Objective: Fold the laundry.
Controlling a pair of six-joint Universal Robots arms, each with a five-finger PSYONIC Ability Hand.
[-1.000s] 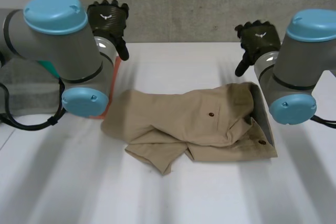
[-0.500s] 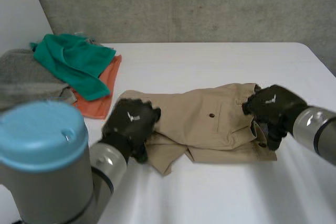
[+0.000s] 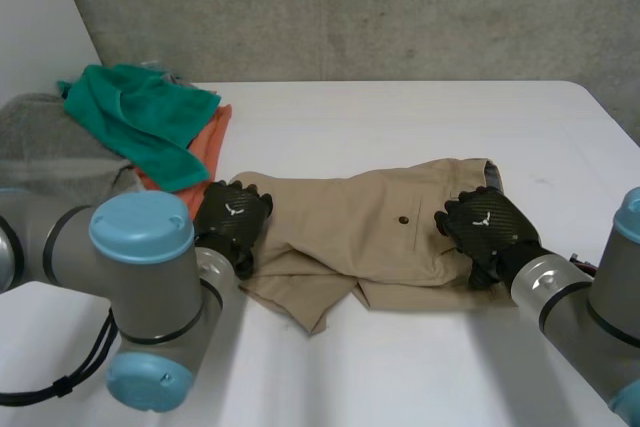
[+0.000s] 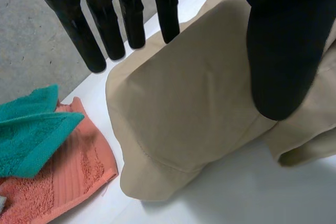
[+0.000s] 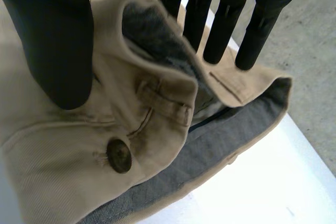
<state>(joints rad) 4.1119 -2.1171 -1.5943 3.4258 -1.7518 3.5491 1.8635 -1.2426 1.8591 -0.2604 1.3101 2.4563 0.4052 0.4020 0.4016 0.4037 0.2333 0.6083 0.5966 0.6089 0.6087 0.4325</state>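
Observation:
Tan shorts [image 3: 380, 232] lie crumpled in the middle of the white table [image 3: 400, 117], waistband to the right, leg ends to the left. My left hand [image 3: 235, 222] hovers over the left leg end, open, with straight fingers [image 4: 100, 40] and thumb [image 4: 283, 51] spread above the tan cloth [image 4: 184, 108]. At the waistband end sits my right hand [image 3: 485, 232], also open. Its fingers [image 5: 226, 30] reach over the folded waistband and grey lining [image 5: 210, 145], while the thumb [image 5: 58, 40] stands on the near side above a brown button [image 5: 119, 156].
A teal towel [image 3: 140, 117] lies on an orange towel [image 3: 205, 162] and a grey cloth [image 3: 50, 157] at the table's left, close to my left hand. The orange towel [image 4: 58, 187] nearly touches the leg end. A concrete wall runs behind the table.
Both arms came down from the back of the table onto the shorts. The left hand settled at the left leg end, the right hand at the waistband, and its fingers drew in a little.

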